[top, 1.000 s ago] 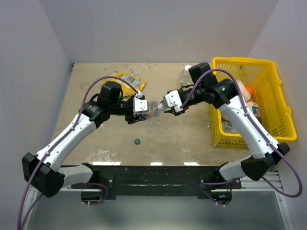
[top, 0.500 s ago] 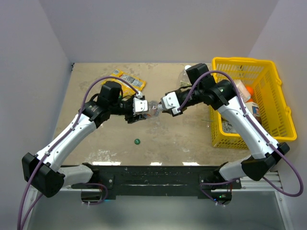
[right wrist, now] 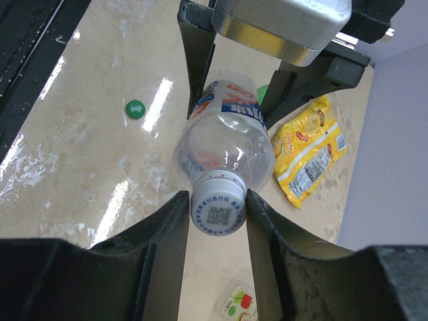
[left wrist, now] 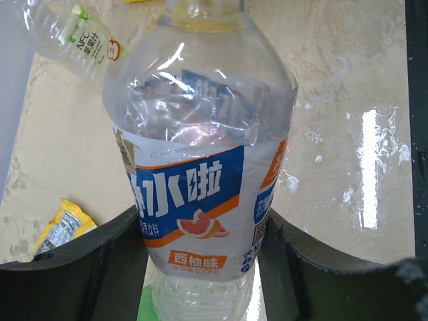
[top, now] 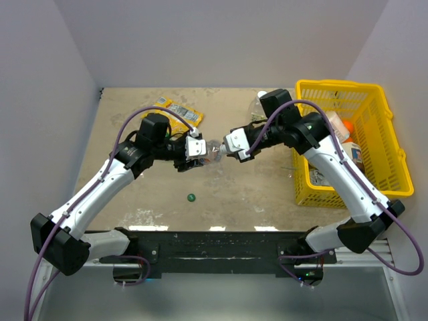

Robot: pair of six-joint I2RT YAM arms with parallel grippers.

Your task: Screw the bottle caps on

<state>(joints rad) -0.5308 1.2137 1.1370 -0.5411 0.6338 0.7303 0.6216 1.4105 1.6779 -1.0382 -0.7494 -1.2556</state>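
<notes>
Over the last second the right tool (right wrist: 218,211) has edged a little leftward, closer to the left tool (left wrist: 200,267), and in the last half second almost nothing shifts. The right tool's two fingers are closed narrowly on the white cap (right wrist: 218,200), one pressed against each side, with the printed top of the cap facing the wrist camera. The cap sits on the neck of the clear bottle (left wrist: 200,127), which carries a blue and orange label. This bottle lies sideways in the air between the two arms, over the middle of the table (top: 261,194). The left tool grips the lower body of the bottle, a dark finger tight against each side of the label. Below and nearer the arm bases, the green cap (top: 191,197) lies alone on the table, well apart from both tools. The yellow snack packet (top: 178,111) lies toward the far left, beyond the left arm. A second bottle (left wrist: 73,37), clear with a small label, lies on its side at the far edge. The yellow basket (top: 374,93) stands on the right, holding bulkier containers.
</notes>
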